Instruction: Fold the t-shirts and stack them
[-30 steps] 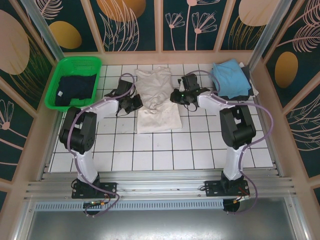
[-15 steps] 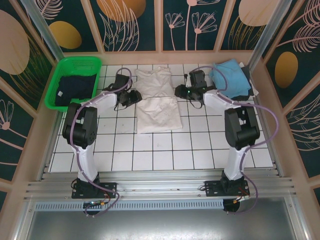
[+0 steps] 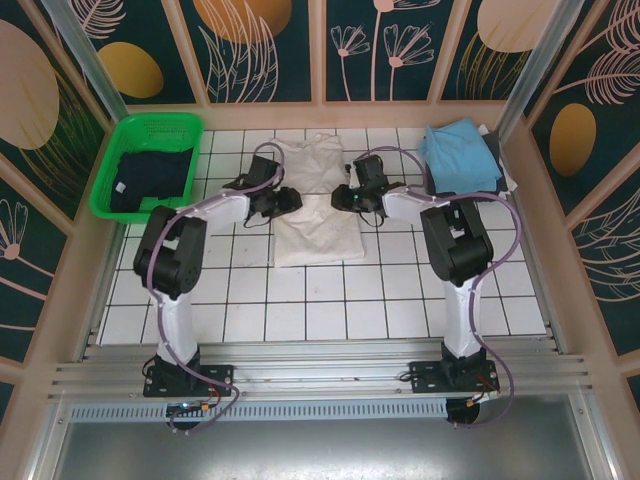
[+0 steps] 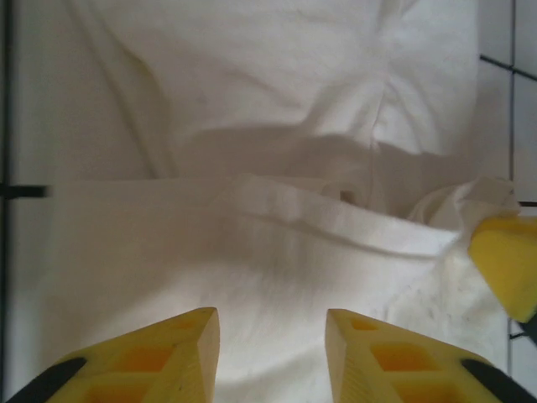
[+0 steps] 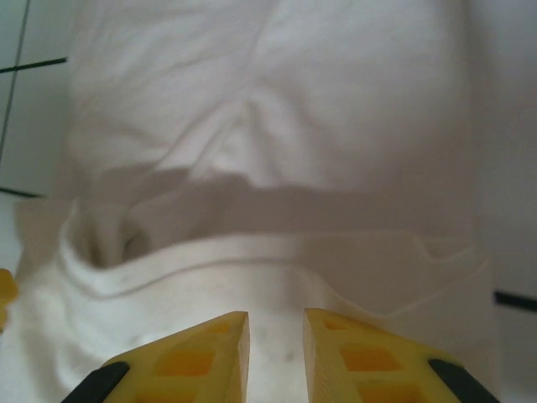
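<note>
The cream-white t-shirt (image 3: pixel 315 225) lies lengthwise in the middle of the tiled table, with a fold ridge (image 4: pixel 336 220) across it. My left gripper (image 3: pixel 290 197) (image 4: pixel 273 323) is at the shirt's left edge, open, with cloth below its fingers. My right gripper (image 3: pixel 342 196) (image 5: pixel 276 323) faces it at the right edge; its jaws stand a narrow gap apart over the cloth. The light blue t-shirt (image 3: pixel 460 155) lies folded at the back right on a dark grey one (image 3: pixel 493 133). The dark navy t-shirt (image 3: pixel 150 180) sits in the basket.
The green mesh basket (image 3: pixel 160 128) stands at the back left. A yellow fingertip of the right gripper (image 4: pixel 505 262) shows at the right edge of the left wrist view. Wooden walls close in the table on three sides.
Both grippers moved in slightly toward the white shirt from each side. The shirt went from crumpled to flatter.
</note>
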